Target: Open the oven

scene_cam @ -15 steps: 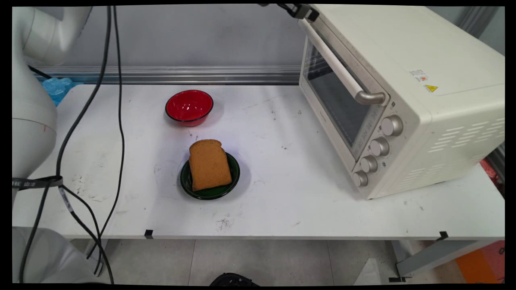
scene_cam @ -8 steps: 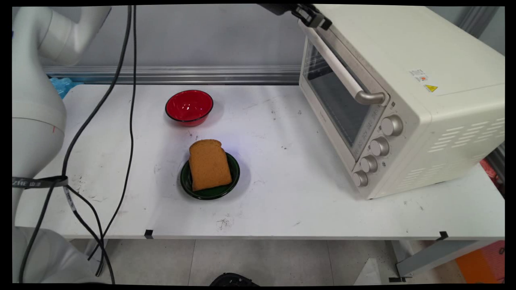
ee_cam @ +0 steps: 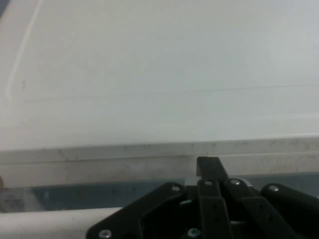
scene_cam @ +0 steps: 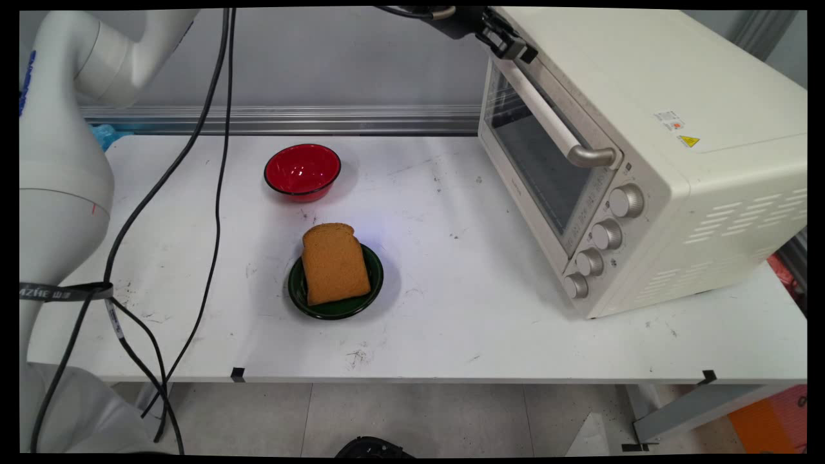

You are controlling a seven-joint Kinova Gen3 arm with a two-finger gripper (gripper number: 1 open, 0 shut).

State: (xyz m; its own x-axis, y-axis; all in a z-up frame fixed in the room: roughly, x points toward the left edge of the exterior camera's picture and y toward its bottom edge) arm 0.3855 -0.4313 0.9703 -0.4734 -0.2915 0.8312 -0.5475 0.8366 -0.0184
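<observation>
My black gripper (scene_cam: 515, 46) is at the top edge of the main view, against the upper left corner of the cream toaster oven (scene_cam: 651, 122), just above the far end of its door handle (scene_cam: 548, 122). In the hand view the gripper (ee_cam: 209, 167) looks shut, its fingers together, with the tip resting at the seam between the oven's top (ee_cam: 159, 74) and the door's upper edge (ee_cam: 99, 159). The pale handle (ee_cam: 50, 219) crosses the bottom left. Nothing is held. The glass door (scene_cam: 528, 158) looks closed.
A slice of brown bread (scene_cam: 335, 263) lies on a dark green plate (scene_cam: 376, 283) mid-table. A red bowl (scene_cam: 302, 169) stands behind it. Black cables (scene_cam: 213, 193) hang on the left. Several knobs (scene_cam: 606, 235) line the oven's front.
The gripper has come down and to the right along the top edge, reaching the oven's upper left corner. The cables have swung right. Bread, plate and bowl have not moved.
</observation>
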